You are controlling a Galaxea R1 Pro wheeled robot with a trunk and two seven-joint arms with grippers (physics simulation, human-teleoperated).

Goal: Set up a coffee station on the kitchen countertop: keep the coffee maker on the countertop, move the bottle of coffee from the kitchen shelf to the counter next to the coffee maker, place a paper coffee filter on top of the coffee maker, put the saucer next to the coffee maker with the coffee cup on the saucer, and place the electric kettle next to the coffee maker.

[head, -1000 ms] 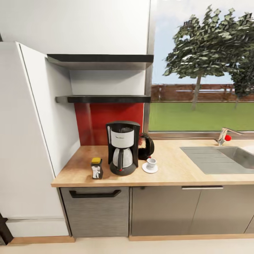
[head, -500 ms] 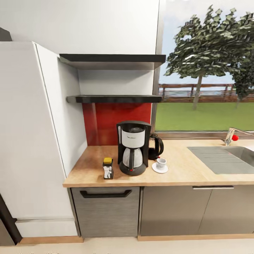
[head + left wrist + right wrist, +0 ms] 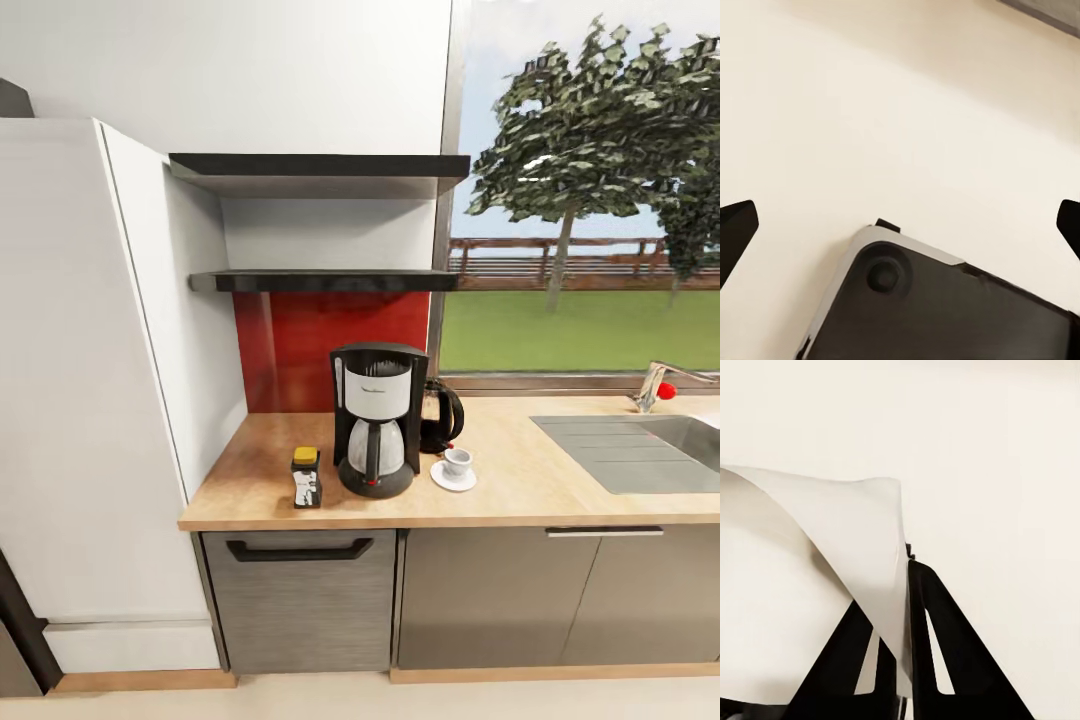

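Right wrist view: tool (image 3: 902, 585) pinching paper coffee filter (image 3: 832, 547).

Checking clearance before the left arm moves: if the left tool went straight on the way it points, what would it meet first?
Probably the robot's own dark base corner, just ahead between the open left tool fingers; beyond it, pale floor. Depth is unclear.

You've got a sink (image 3: 660, 445) w/ faucet (image 3: 655, 383) at the counter's right end, two dark shelves (image 3: 320, 170) above its left end, window (image 3: 585, 200) behind.
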